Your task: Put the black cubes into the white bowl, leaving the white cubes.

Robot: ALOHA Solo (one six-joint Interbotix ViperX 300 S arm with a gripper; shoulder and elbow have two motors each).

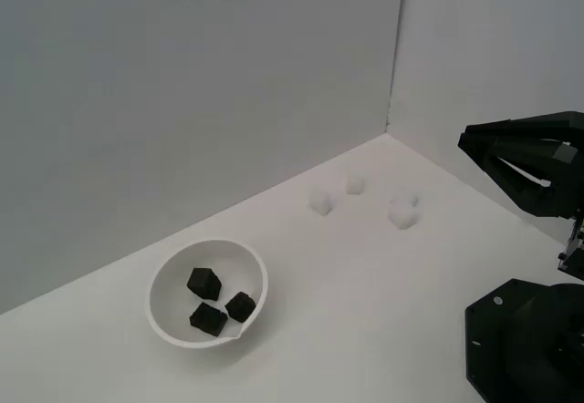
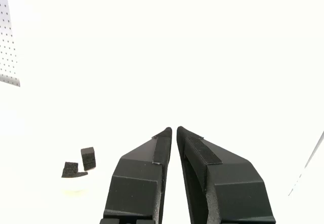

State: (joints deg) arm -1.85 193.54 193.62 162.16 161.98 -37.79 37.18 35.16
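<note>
The white bowl (image 1: 208, 292) sits on the white surface at the exterior view's lower left. Three black cubes (image 1: 203, 283) (image 1: 240, 306) (image 1: 208, 318) lie inside it. Four white cubes (image 1: 321, 201) (image 1: 355, 185) (image 1: 402, 210) rest on the surface farther back, near the corner of the walls. My gripper (image 1: 467, 141) is raised at the exterior view's right, far from the bowl and empty. In the wrist view the gripper (image 2: 174, 131) has its fingertips almost touching, with nothing between them. Two of the black cubes (image 2: 88, 158) (image 2: 70, 169) show there in the washed-out bowl (image 2: 76, 187).
Grey walls meet in a corner behind the white cubes. The black robot base (image 1: 525, 339) stands at the exterior view's lower right. A perforated panel (image 2: 7, 46) shows at the edge of the wrist view.
</note>
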